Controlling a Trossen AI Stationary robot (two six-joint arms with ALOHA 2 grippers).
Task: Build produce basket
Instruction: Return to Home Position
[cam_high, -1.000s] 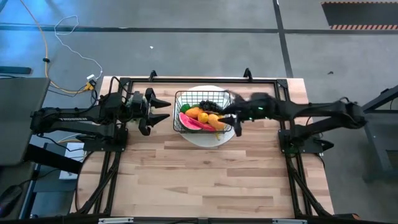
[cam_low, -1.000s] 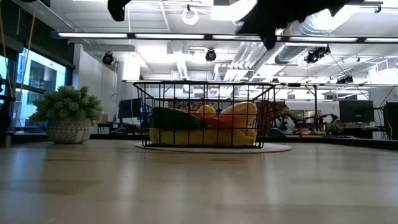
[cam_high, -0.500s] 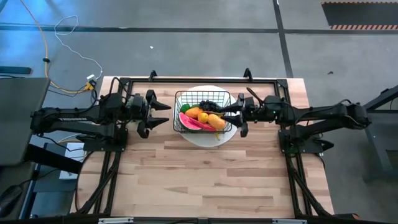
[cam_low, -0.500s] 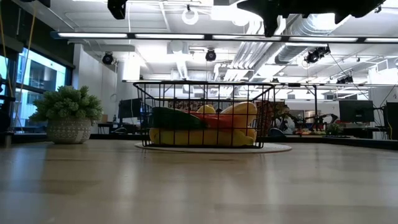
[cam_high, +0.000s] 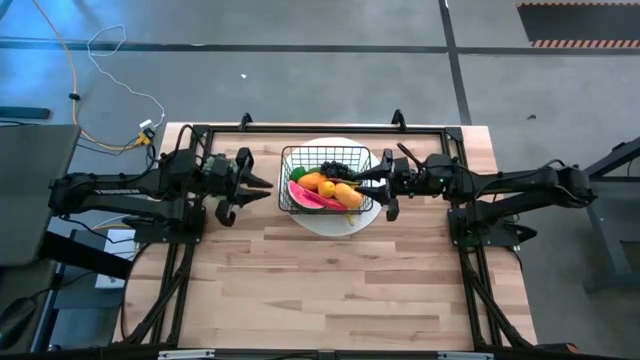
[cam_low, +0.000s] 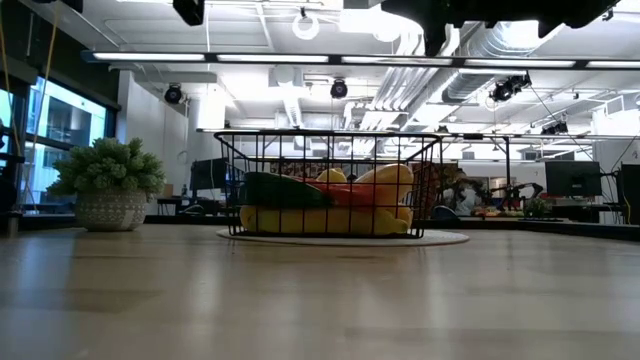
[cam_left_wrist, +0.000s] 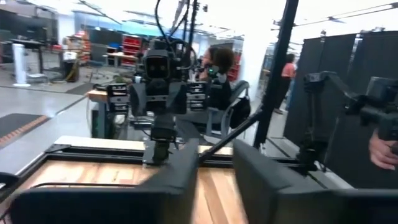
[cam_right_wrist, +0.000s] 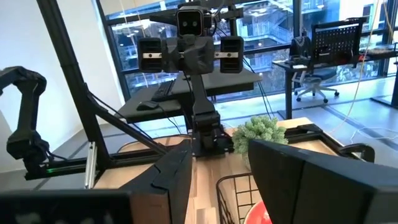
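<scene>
Seems done loading the basket (cam_high: 284, 180), heaped with produce (cam_high: 325, 186) and set on a plate (cam_high: 330, 224) at the counter's (cam_high: 330, 285) far middle. Flanked closely by left end effector (cam_high: 250, 188) and right end effector (cam_high: 372, 192), both spread and empty. Next, likely: move the left arm to the small potted plant, the right staying over the basket.

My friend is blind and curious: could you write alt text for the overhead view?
A black wire basket full of toy produce sits on a white plate; the left end effector and right end effector flank it, open.
</scene>
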